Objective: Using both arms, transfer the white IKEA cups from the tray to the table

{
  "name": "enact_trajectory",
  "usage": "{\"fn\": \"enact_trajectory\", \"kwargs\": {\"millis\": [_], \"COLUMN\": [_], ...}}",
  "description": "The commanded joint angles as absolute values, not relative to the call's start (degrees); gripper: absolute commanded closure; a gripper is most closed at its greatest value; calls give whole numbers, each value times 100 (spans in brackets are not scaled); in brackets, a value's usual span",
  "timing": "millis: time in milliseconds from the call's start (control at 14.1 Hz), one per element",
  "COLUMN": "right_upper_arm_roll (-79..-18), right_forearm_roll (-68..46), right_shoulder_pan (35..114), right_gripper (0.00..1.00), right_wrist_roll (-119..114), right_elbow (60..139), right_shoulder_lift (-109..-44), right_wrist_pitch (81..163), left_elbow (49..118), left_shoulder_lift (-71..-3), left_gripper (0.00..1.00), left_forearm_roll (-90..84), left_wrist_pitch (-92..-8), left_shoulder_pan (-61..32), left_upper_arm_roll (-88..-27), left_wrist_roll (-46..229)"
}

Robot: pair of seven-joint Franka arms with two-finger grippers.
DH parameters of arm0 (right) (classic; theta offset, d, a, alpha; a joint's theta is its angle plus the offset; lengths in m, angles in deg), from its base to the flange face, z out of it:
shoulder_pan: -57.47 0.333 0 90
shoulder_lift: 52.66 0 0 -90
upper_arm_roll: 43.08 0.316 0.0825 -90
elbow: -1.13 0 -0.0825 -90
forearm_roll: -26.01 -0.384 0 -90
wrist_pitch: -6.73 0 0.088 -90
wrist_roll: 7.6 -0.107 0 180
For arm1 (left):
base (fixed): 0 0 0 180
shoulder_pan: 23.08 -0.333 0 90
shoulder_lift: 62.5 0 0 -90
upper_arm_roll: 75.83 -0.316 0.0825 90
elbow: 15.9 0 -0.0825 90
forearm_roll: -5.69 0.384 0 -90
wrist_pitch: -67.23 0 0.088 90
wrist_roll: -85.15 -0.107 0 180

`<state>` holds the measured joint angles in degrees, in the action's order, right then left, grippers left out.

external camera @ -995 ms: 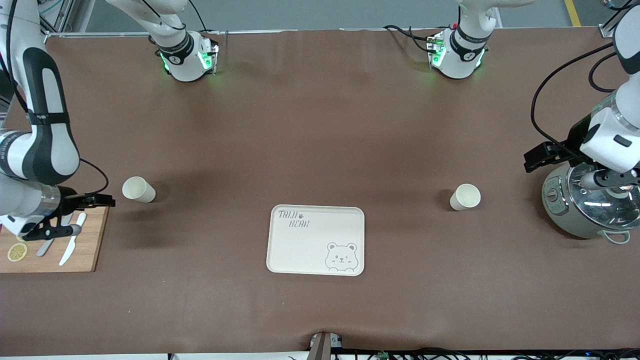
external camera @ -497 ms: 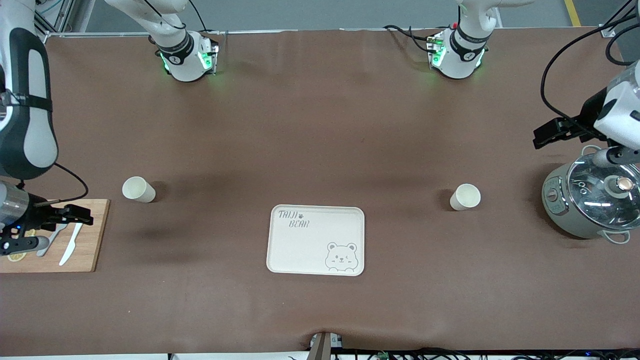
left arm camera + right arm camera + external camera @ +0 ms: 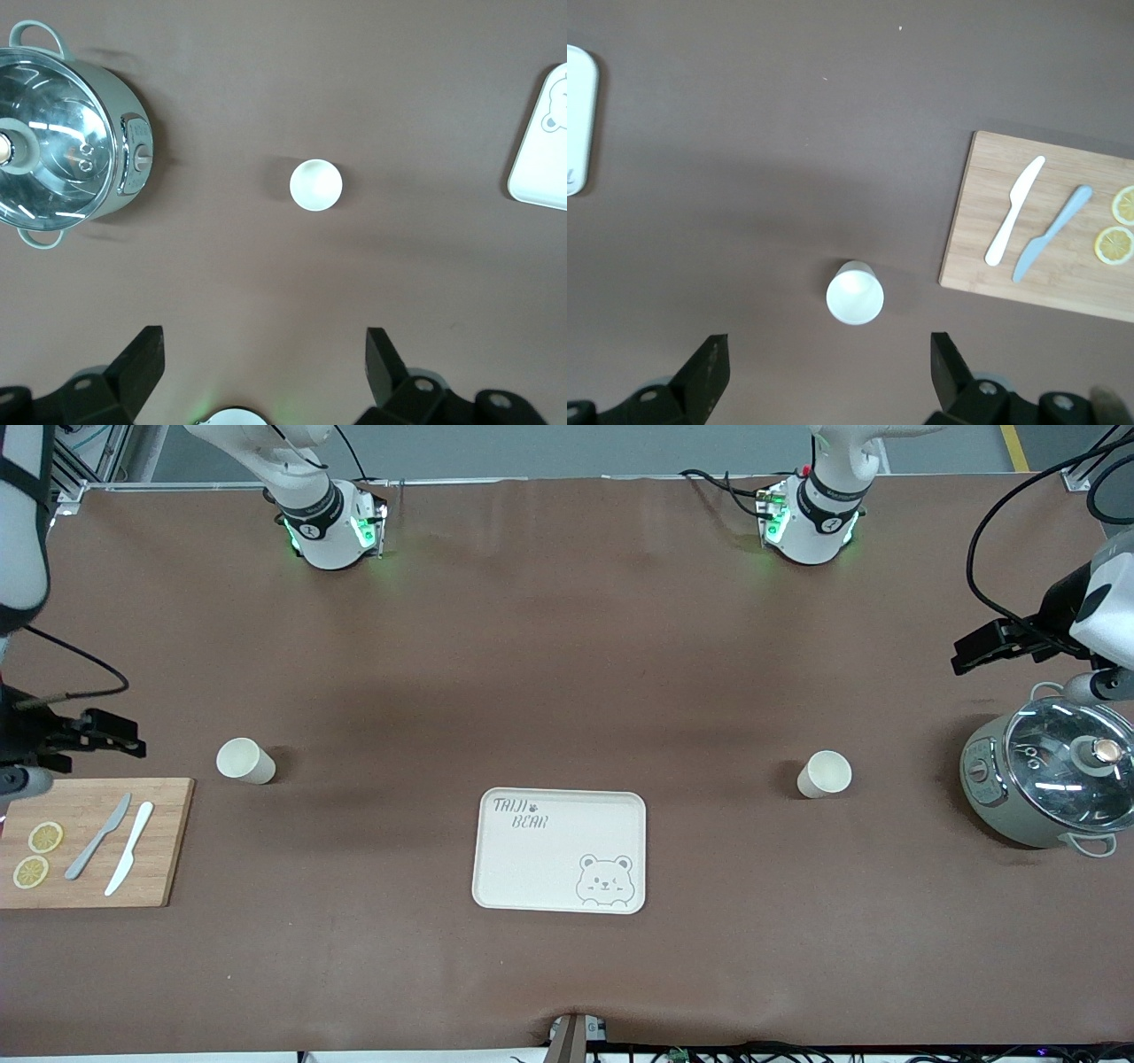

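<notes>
Two white IKEA cups stand upright on the brown table. One cup (image 3: 245, 761) is toward the right arm's end, the other cup (image 3: 825, 774) toward the left arm's end. The cream bear-printed tray (image 3: 560, 850) lies between them, nearer the front camera, and holds nothing. My right gripper (image 3: 828, 354) is open and empty, high over the table beside its cup (image 3: 855, 293). In the front view the right gripper (image 3: 22, 775) is at the table's end. My left gripper (image 3: 263, 350) is open and empty, high over the table beside its cup (image 3: 315, 184). In the front view the left gripper (image 3: 1094, 684) is above the cooker.
A wooden cutting board (image 3: 159, 841) with two knives and lemon slices lies at the right arm's end. A grey cooker with a glass lid (image 3: 1054, 779) stands at the left arm's end. The tray's edge shows in both wrist views.
The right gripper has moved off the cutting board toward the bases. The left gripper has moved off the cooker's lid the same way. Cups and tray have not moved.
</notes>
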<state>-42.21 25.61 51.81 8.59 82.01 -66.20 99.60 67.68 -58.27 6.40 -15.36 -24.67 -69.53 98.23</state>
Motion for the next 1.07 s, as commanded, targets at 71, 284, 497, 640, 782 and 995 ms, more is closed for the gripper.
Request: {"fn": "enact_trajectory", "kwargs": {"millis": [71, 284, 497, 640, 782, 995], "right_upper_arm_roll": [-4202, -4193, -4176, -4176, -4202, -4219], "right_forearm_roll": [2496, 2539, 2504, 2566, 2496, 2487], "right_shoulder_pan": [5272, 5404, 5596, 5677, 5633, 5589], "right_gripper": [0, 0, 0, 0, 0, 0], "right_wrist_roll": [-44, -180, -145, -110, 563, 787], "right_elbow": [9190, 9684, 9668, 9615, 9361, 9333], "right_shoulder_lift": [-5541, -4994, -4862, -4879, -4958, -4958], "right_wrist_pitch": [9884, 9649, 9410, 9392, 9340, 9322], "left_elbow": [7549, 8032, 8104, 8104, 8051, 7885], "left_shoulder_lift": [-6407, -6750, -6795, -6795, -6768, -6646], "left_gripper": [0, 0, 0, 0, 0, 0], "left_forearm_roll": [490, 507, 560, 569, 578, 736], "left_wrist_pitch": [-1951, -2337, -2409, -2418, -2418, -2418], "left_shoulder_pan": [-2589, -2581, -2572, -2572, -2572, -2537], "left_upper_arm_roll": [-6933, -6906, -6880, -6880, -6880, -6880], "left_wrist_roll": [9701, 9701, 9667, 9666, 9649, 9605]}}
